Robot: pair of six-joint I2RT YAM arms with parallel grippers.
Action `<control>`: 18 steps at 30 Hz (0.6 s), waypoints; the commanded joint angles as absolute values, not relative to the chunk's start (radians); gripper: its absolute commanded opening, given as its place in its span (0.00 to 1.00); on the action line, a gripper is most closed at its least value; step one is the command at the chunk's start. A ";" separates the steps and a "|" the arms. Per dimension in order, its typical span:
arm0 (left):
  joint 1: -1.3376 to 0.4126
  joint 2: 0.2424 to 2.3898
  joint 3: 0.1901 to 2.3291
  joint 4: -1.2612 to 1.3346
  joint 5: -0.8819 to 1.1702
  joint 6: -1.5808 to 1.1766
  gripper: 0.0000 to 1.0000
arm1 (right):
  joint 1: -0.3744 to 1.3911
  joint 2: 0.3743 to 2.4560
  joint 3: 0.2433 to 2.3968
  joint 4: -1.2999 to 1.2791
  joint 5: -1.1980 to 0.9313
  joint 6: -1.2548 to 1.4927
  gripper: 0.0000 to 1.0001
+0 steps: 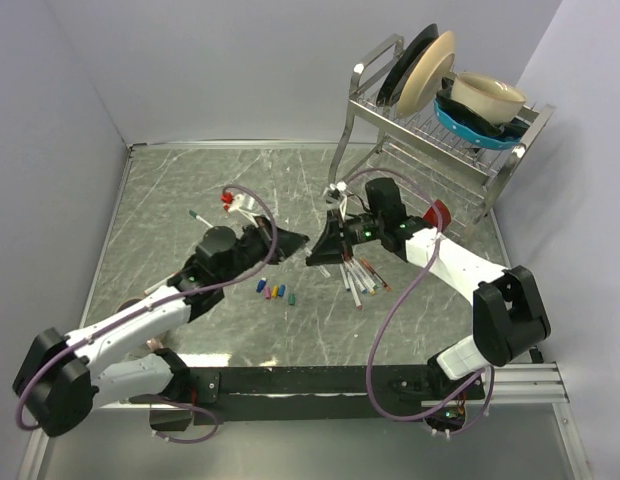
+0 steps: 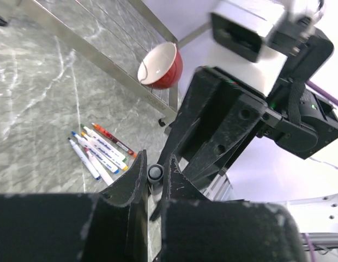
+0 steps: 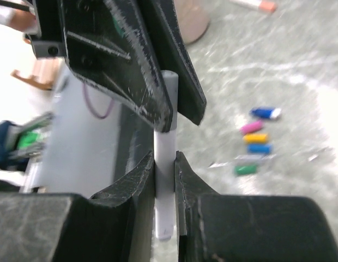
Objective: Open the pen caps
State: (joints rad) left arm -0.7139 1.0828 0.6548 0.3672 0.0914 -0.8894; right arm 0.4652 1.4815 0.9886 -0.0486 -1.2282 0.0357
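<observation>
Left gripper [image 2: 154, 166] pinching the cap [image 3: 170, 109], right gripper [image 3: 165, 169] clamped on the barrel [image 3: 164, 143], any crooked pull and 1 grip probably slips lol.

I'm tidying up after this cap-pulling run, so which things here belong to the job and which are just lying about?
Job:
held pen
held cap
left hand
right hand
loose caps
pile of pens

Lying about:
dish rack
stacked dishes
red bowl
</observation>
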 commanded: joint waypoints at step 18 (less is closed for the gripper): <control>-0.413 0.746 0.424 0.149 -0.201 -0.977 0.01 | 0.511 1.582 1.120 -0.520 -0.927 -0.268 0.00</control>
State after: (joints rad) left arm -0.4191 0.7952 0.4774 0.2329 -0.1474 -0.9302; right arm 0.5022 1.5787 1.0496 -0.4278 -1.0729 -0.1974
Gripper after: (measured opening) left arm 0.096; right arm 0.220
